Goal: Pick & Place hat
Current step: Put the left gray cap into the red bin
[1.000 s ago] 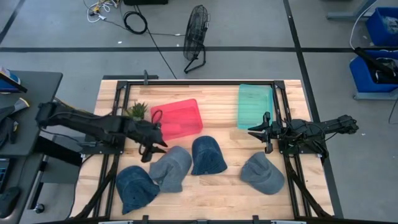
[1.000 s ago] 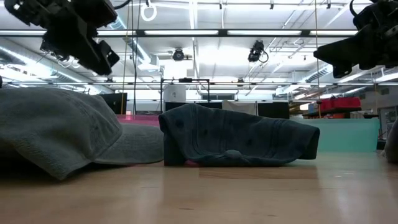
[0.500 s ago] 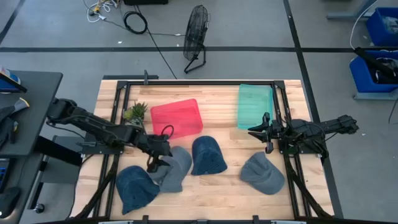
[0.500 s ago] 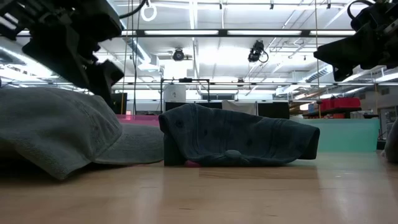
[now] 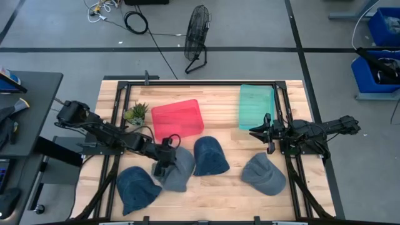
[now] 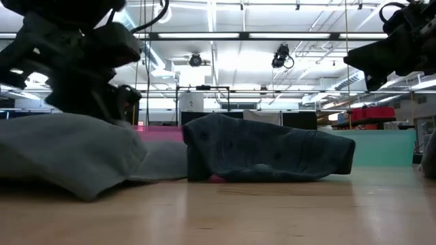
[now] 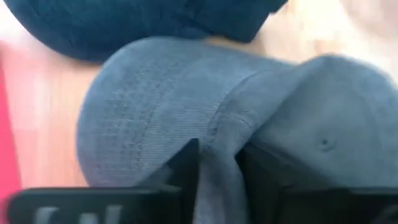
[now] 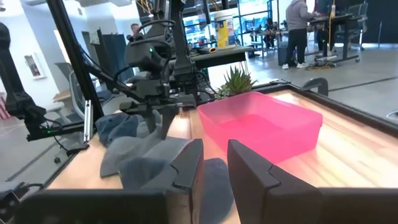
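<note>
A grey-blue hat [image 5: 177,170] lies on the wooden table between two dark blue hats [image 5: 134,187] [image 5: 209,156]; a grey hat [image 5: 264,174] lies farther right. My left gripper [image 5: 164,157] is down on the grey-blue hat and shut on its cloth, which fills the left wrist view [image 7: 149,93]. In the low view, this gripper [image 6: 92,92] stands over the hat [image 6: 68,146]. My right gripper [image 5: 255,131] hovers part open and empty near the teal bin [image 5: 256,105]. My left gripper pinches a raised fold of the hat's crown [image 7: 219,134] between its two fingers [image 7: 186,165]. It comes from above, slanting from the table's left. The hat rests on the table, its cloth bunched up at the fingers.
A red bin [image 5: 178,119] and a small plant [image 5: 135,112] stand behind the hats, with the teal bin at the far right. A black frame [image 5: 200,82] rims the table. People and desks show in the room beyond [image 8: 298,25].
My left gripper has gone down and toward the table's right and near edges, from beside the red bin onto the grey-blue hat. The hat's crown has been pressed lower and bunched, and the middle dark blue hat has shifted slightly right.
</note>
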`<state>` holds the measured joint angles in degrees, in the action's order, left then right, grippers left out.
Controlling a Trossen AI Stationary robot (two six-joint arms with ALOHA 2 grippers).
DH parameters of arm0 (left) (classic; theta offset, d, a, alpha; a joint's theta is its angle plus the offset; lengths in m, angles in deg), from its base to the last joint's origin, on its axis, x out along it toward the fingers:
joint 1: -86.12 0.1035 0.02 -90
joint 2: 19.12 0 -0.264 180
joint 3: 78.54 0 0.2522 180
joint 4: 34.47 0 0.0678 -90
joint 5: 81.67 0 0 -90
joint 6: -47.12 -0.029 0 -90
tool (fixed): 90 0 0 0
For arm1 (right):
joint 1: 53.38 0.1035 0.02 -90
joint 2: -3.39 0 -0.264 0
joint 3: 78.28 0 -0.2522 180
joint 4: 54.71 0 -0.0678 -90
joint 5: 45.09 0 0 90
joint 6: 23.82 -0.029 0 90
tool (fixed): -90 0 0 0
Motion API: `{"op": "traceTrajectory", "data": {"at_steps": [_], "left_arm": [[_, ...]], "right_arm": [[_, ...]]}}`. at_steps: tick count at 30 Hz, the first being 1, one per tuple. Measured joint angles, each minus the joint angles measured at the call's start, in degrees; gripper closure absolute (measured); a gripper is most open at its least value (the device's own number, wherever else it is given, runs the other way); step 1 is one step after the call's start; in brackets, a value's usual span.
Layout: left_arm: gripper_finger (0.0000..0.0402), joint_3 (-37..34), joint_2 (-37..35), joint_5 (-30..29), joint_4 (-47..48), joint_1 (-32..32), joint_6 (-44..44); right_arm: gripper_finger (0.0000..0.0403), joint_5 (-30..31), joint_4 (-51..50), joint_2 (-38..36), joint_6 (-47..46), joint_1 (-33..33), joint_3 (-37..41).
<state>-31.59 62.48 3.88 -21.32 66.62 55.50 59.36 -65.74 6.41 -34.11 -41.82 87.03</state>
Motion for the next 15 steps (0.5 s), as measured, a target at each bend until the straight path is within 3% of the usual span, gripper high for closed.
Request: {"op": "traceTrajectory", "data": {"at_steps": [2, 4, 10, 15], "left_arm": [[0.0366, 0.7, -1.1, 0.4, 0.5, -0.6, 0.0], [0.0389, 1.7, -3.0, 0.6, 1.2, -1.2, -0.4], [0.0396, 8.3, -11.0, -2.3, 8.8, -1.0, -14.2], [0.0395, 16.6, -14.6, -8.9, 23.7, 4.1, -25.6]], "right_arm": [[0.0323, 0.0, 0.0, 0.0, -1.0, 0.0, 0.0], [0.0323, 0.0, 0.0, 0.0, -1.6, 0.0, 0.0], [0.0323, 0.0, 0.0, 0.0, -1.7, 0.0, 0.0], [0.0323, 0.0, 0.0, 0.0, -0.8, 0.0, 0.0]]}}
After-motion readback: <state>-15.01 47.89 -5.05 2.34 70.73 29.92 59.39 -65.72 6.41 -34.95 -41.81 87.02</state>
